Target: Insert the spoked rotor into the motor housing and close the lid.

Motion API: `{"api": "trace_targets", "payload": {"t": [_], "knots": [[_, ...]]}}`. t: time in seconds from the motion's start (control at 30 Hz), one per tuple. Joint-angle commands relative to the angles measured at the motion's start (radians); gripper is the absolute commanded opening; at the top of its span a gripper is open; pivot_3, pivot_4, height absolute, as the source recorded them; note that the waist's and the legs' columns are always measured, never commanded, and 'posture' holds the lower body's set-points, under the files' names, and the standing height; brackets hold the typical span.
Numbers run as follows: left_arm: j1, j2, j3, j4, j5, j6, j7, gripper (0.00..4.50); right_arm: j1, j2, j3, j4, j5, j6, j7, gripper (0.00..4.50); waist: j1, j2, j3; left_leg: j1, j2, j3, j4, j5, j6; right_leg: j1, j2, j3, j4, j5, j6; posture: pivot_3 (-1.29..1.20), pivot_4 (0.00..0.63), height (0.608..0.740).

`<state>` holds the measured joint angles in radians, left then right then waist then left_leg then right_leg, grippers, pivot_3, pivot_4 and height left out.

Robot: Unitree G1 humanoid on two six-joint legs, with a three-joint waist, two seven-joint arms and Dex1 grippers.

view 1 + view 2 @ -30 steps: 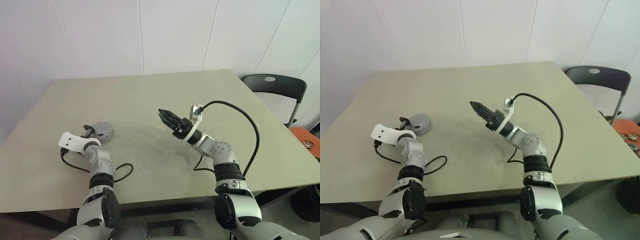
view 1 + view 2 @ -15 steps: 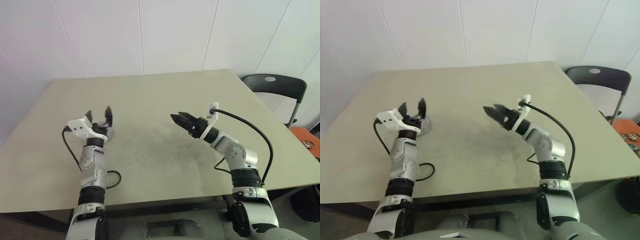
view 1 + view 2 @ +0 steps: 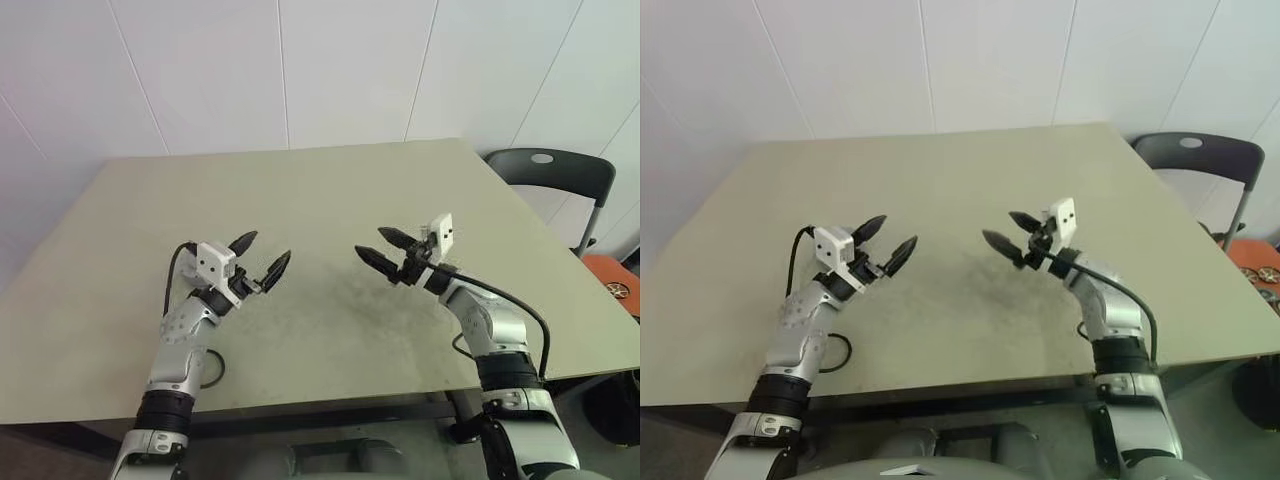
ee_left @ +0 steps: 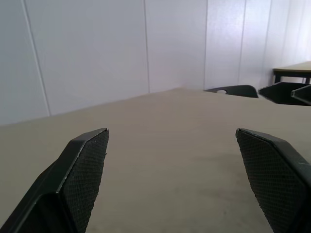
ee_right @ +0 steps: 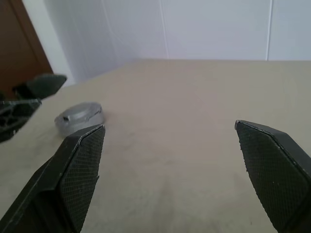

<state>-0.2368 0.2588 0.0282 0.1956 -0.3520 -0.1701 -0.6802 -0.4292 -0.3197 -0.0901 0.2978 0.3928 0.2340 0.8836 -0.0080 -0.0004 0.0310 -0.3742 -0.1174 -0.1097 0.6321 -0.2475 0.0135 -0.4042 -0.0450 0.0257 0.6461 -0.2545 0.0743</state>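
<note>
The motor housing [image 5: 78,117], seen in the right wrist view as a low round grey puck with a silvery lid [image 5: 77,111] seated flush on top, lay flat on the beige table [image 3: 330,190]. In that view it sat just beyond the dark fingers of the left gripper, apart from them. The spoked rotor could not be made out separately. In the head views the housing could not be made out behind the left forearm.

The left gripper [image 3: 260,257] was raised above the table over its left half, its two black fingers spread wide with nothing between them, pointing toward the table's middle. The right gripper [image 3: 384,248] was raised over the right half, likewise spread wide and empty, pointing toward the left one. The two grippers faced each other across a bare stretch of tabletop, well apart.

A black cable [image 3: 505,300] ran along the right forearm, and another [image 3: 177,270] looped from the left wrist. A dark chair [image 3: 548,172] stood past the table's far right corner, before a white panelled wall [image 3: 300,70].
</note>
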Motion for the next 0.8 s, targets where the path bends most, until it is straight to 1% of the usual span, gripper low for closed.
{"api": "trace_targets", "payload": {"t": [0.03, 0.23, 0.43, 0.63, 0.8], "knots": [[0.013, 0.021, 0.005, -0.086, -0.038, 0.025, -0.048, 4.47, 0.014, -0.025, -0.001, -0.054, -0.011, -0.066, 0.024, 4.50, 0.000, 0.000, 0.000, 0.000, 0.000, 0.000, 0.000, 0.000, 0.000, 0.000, 0.000, 0.000, 0.000, 0.000, 0.000, 0.00, 0.000, 0.740], [0.056, 0.037, -0.008, -0.142, -0.046, 0.063, -0.095, 4.47, 0.049, -0.045, 0.005, -0.077, -0.015, -0.107, 0.044, 4.50, 0.001, 0.000, 0.000, 0.000, 0.000, 0.000, 0.000, 0.000, 0.000, 0.000, 0.000, 0.000, 0.000, 0.000, 0.000, 0.00, 0.000, 0.740], [0.053, 0.043, -0.001, -0.139, -0.032, 0.061, -0.104, 4.47, 0.054, -0.044, 0.001, -0.084, -0.005, -0.105, 0.037, 4.50, 0.006, 0.001, 0.000, 0.001, 0.000, 0.000, 0.000, 0.000, 0.000, 0.001, 0.000, 0.000, 0.000, 0.000, 0.000, 0.00, 0.000, 0.740], [0.054, 0.030, -0.010, -0.134, -0.012, 0.044, -0.092, 4.47, 0.048, -0.041, 0.006, -0.105, 0.002, -0.079, 0.026, 4.50, 0.025, 0.001, 0.001, 0.000, 0.000, 0.000, 0.000, 0.000, 0.000, 0.001, 0.000, 0.000, 0.000, 0.000, 0.000, 0.00, 0.000, 0.740], [0.050, 0.025, -0.014, -0.128, 0.005, 0.033, -0.090, 4.47, 0.046, -0.038, 0.011, -0.115, -0.002, -0.076, 0.027, 4.50, 0.024, 0.001, 0.001, 0.000, 0.000, 0.000, 0.000, 0.000, 0.000, 0.001, 0.000, 0.000, -0.001, 0.000, 0.000, 0.00, 0.000, 0.740]]}}
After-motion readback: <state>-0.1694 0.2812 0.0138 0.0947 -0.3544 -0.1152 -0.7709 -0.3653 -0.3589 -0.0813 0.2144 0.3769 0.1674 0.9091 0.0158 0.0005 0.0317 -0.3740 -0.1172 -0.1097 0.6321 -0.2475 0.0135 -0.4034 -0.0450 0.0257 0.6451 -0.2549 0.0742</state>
